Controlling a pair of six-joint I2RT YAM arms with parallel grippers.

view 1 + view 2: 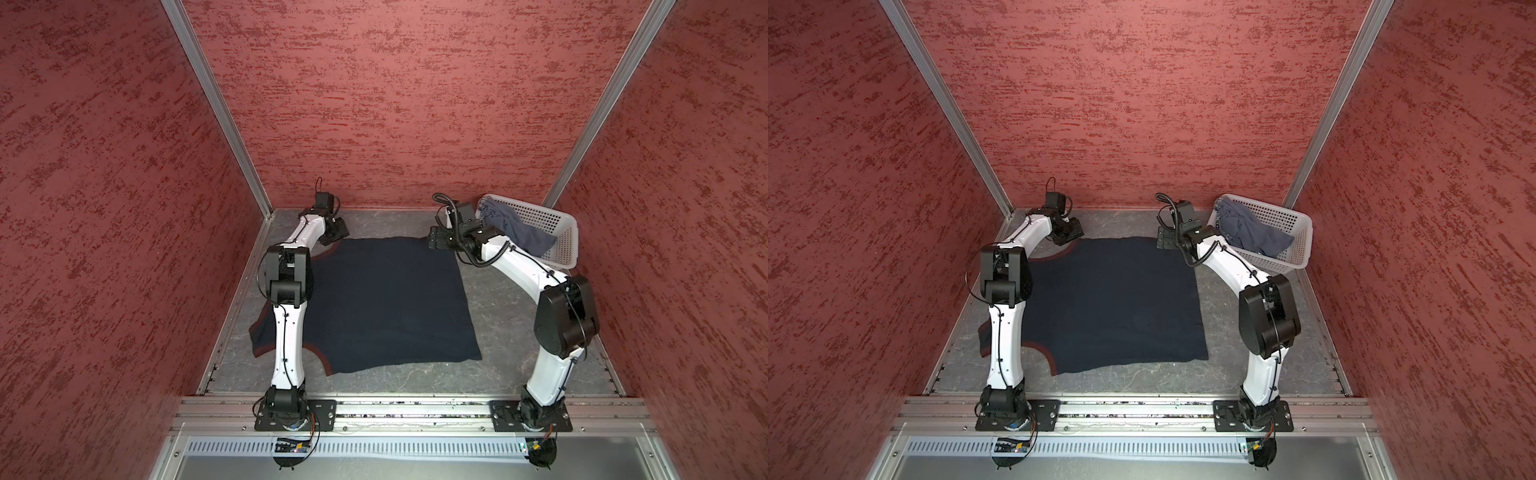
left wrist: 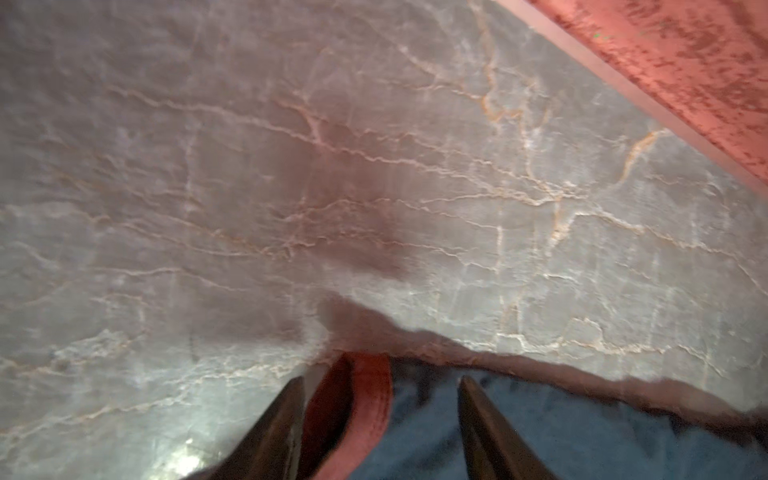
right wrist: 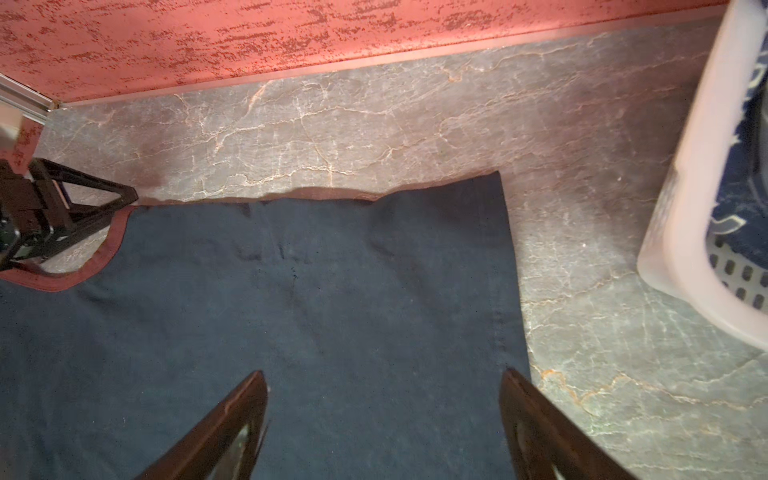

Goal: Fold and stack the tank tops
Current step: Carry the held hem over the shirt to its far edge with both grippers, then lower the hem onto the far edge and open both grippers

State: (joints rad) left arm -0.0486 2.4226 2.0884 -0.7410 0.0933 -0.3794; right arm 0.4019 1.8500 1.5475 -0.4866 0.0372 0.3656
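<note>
The dark navy tank top [image 1: 386,299] [image 1: 1113,299] lies spread flat on the grey table in both top views. My left gripper [image 1: 338,232] [image 1: 1073,232] is low at its far left corner. In the left wrist view this gripper [image 2: 381,380] has its jaws apart, with the reddish trim [image 2: 365,399] and navy cloth [image 2: 582,424] between them. My right gripper [image 1: 434,241] [image 1: 1163,240] hovers at the far right corner, open [image 3: 384,372] over the navy cloth [image 3: 291,311], holding nothing. The slate blue-grey tank top [image 1: 519,232] [image 1: 1250,232] lies crumpled in the basket.
A white perforated basket [image 1: 561,232] [image 1: 1296,241] [image 3: 685,208] stands at the far right corner, just behind the right arm. Red textured walls close in the back and both sides. Bare marbled table [image 3: 602,332] shows between the navy top and the basket.
</note>
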